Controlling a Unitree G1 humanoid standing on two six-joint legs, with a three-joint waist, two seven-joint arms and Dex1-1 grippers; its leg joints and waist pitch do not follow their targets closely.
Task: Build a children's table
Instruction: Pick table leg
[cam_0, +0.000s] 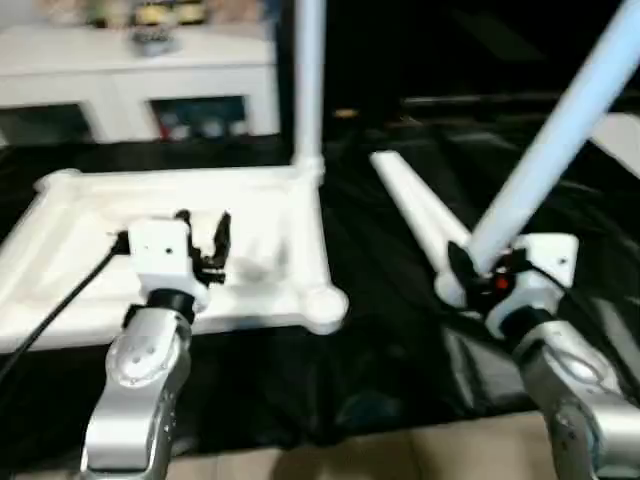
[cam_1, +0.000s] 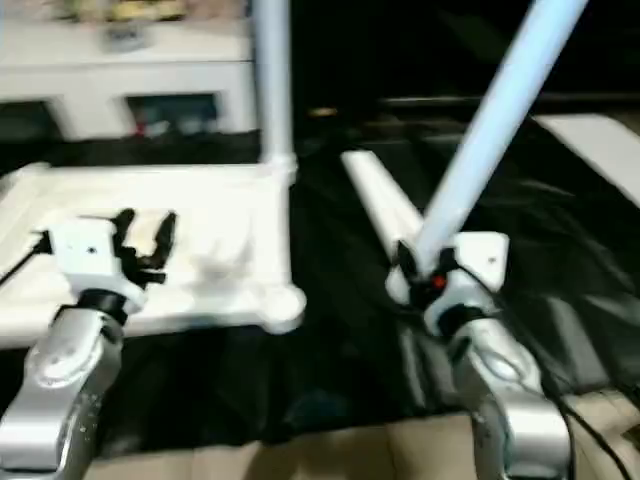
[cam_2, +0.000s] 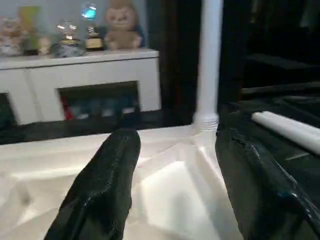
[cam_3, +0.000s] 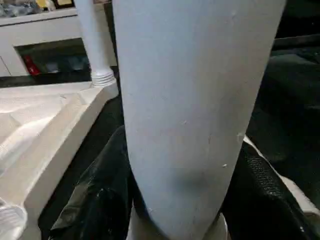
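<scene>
Black sheeting carries the tabletop (cam_0: 290, 240); over it the left gripper (cam_0: 203, 238) hangs, jaws apart, empty; beside it the right gripper (cam_0: 478, 268) clamps a leg (cam_0: 560, 140).

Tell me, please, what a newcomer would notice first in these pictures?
Most striking is the long round white tube leg rising slantwise, gripped at its lower end by the right gripper. To its left the white plastic rectangular tabletop lies underside up on black cloth, one upright leg standing in its far corner socket. The open left gripper hovers over the tabletop, empty.
</scene>
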